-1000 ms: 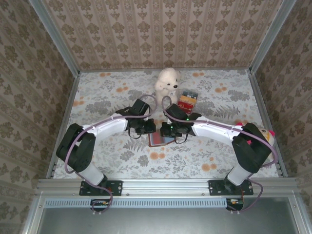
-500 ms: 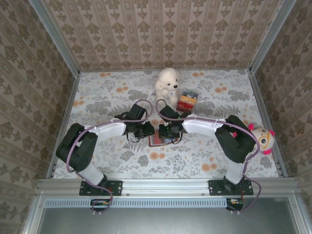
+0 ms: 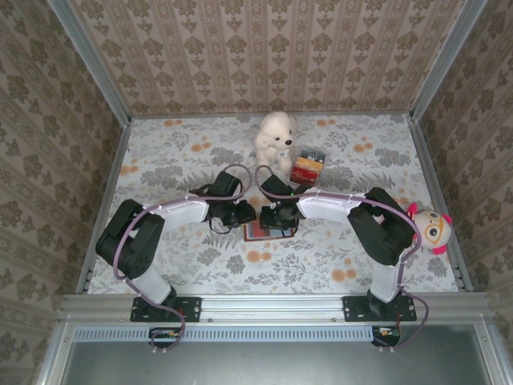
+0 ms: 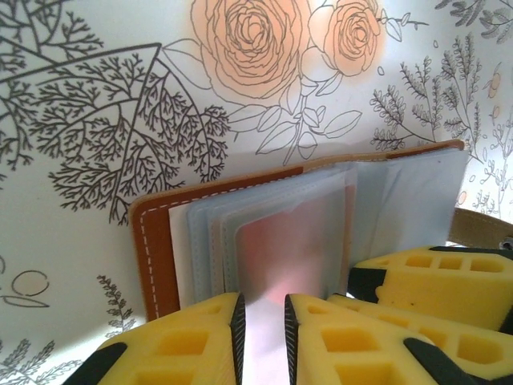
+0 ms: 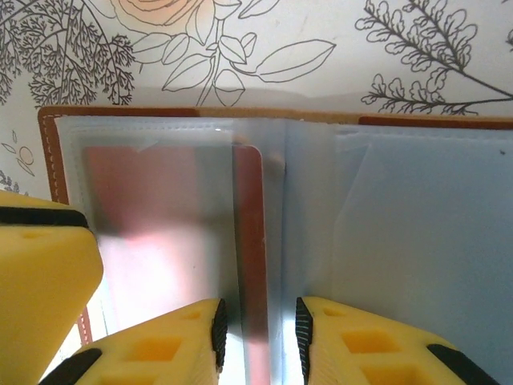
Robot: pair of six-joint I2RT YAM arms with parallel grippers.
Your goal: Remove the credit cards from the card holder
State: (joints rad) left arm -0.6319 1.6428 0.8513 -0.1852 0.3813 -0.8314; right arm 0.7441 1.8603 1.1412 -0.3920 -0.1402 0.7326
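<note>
**Card holder** (image 3: 268,231): brown leather bifold with pale stitching, light-blue lining and frosted sleeve leaves. It lies open on the flowered tabletop (image 3: 184,152), about mid-table, on the near side of the white plush bear (image 3: 275,136) and the striped box (image 3: 308,166). The 2 hands meet directly over it.

**Credit cards:** 1 red card (image 5: 144,200) shows through a frosted sleeve and sits fully in its pocket. A narrow red strip beside it is probably a 2nd card in a raised leaf. The total count cannot be told.

**Left hand** (image 4: 263,309): the jaws stand a narrow gap apart and straddle the lower edge of a frosted leaf with red behind it. Whether the pads press on the leaf cannot be told.

**Right hand** (image 5: 258,317): the jaws stand a narrow gap apart, and the red strip and its leaf run down between them. Whether they grip cannot be told.

**Step in hand (judged):** the leaves are being sorted to reach 1 card. No card looks drawn out yet, so the task is at an early stage.

**Next move calls for:**
- 1 hand should pin the leather flat.
- The other hand should close on the card's own edge, not on the sleeve.
- The card should then be drawn straight along the pocket toward its open side.

**Risk:** the slippery sleeve may come along with the card, or the light holder may lift with the pull.
</note>
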